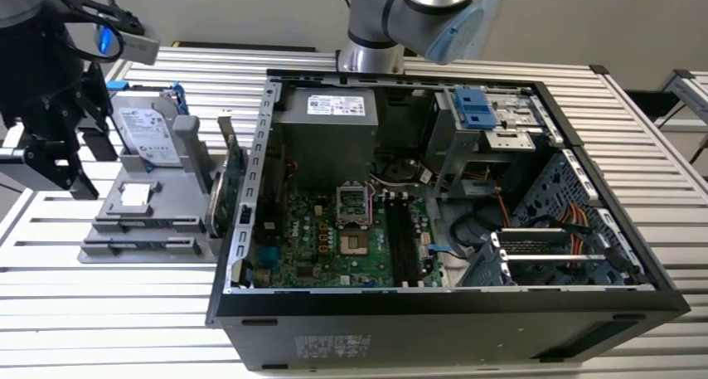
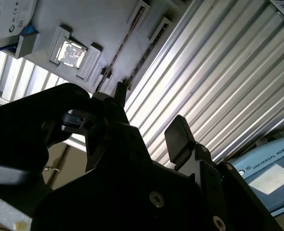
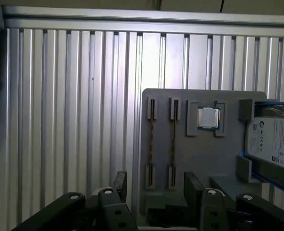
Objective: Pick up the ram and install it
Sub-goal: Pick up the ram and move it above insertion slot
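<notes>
In the exterior view my pincer (image 1: 53, 167) hung at the exterior view's left of the grey holder (image 1: 111, 206) on the table (image 1: 66, 313). The holder carried the drive (image 1: 144, 126), and the open case (image 1: 443, 300) stood at its other side.

In the first wrist view my pincer (image 3: 156, 185) was spread, its fingers (image 3: 120, 182) gripping nothing. The ram (image 3: 151, 144) stood on edge in a holder slot. A second stick (image 3: 173, 144) stood just beside it, then came the chip (image 3: 209, 117) and the drive.

In the second wrist view my pincer (image 2: 149, 118) was likewise spread and empty, near the ram (image 2: 144, 53) but apart from it.
</notes>
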### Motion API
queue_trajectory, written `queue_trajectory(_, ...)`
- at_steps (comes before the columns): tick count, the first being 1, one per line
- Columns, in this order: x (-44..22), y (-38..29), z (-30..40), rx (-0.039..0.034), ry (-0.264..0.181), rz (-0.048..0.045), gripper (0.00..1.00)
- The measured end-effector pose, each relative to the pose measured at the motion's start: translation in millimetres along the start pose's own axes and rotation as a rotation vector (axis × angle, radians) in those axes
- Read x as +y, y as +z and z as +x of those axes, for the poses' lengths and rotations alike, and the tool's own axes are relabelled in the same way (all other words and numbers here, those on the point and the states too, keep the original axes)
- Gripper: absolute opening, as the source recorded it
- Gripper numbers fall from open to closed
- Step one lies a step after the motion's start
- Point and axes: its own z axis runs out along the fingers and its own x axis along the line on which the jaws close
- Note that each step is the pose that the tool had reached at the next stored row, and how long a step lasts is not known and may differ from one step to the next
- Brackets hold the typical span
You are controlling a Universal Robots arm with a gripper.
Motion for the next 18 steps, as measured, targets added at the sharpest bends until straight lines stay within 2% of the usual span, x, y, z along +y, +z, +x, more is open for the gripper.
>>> queue_trajectory(18,-0.3,9.4,0.0,0.0005,0.0,0.0002,1.0)
